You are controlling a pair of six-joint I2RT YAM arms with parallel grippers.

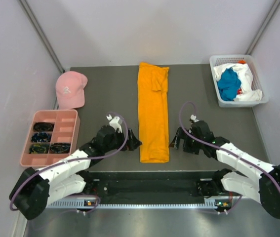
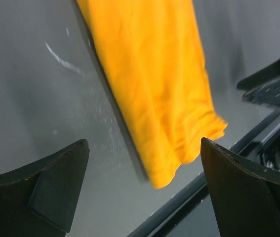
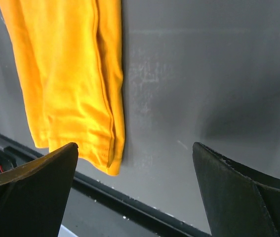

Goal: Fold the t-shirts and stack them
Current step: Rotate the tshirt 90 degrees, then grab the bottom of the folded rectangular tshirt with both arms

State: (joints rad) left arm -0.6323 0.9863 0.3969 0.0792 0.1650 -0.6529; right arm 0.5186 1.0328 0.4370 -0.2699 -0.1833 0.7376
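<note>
Spread wide and holding nothing, left pincer [image 1: 133, 142] and right pincer [image 1: 175, 142] flank the near end of the orange shirt [image 1: 153, 113], a long folded strip between them. Far beyond the right pincer, a basket [image 1: 216, 94] holds a teal shirt [image 1: 227, 85] and a white shirt [image 1: 249, 79].

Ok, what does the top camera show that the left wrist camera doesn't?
Only the top camera: the pink cap, the compartment tray, and the basket holding a teal shirt and a white shirt. Only the left wrist: a pale scratch on the table, and the left pincer plainly open. Both: the orange shirt, folded into a long strip.
</note>
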